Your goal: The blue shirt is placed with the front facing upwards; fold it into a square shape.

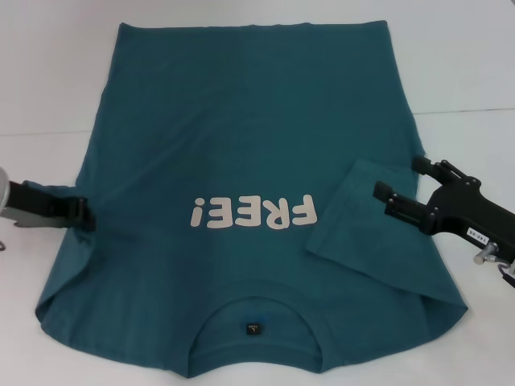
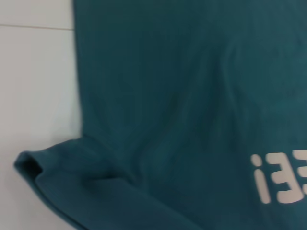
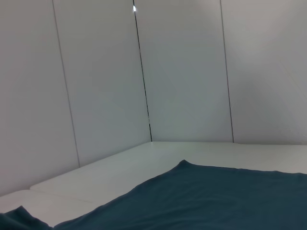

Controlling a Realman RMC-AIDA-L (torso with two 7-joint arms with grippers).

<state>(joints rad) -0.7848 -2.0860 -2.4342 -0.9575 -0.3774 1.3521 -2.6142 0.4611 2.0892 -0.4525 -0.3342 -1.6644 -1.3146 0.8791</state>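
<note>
Blue shirt [image 1: 241, 137] reads "FREE!" [image 1: 253, 214], black neck label [image 1: 253, 328]

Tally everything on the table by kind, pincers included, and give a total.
Blue shirt: 1
Pincers: 2, the left pincer at the shirt's left edge and the right pincer open by the folded-in sleeve
White table: 1
Total: 4

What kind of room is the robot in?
Probably a lab or test room: a plain white table with only a dark teal-blue cotton T-shirt on it, and bare white wall panels behind.
</note>
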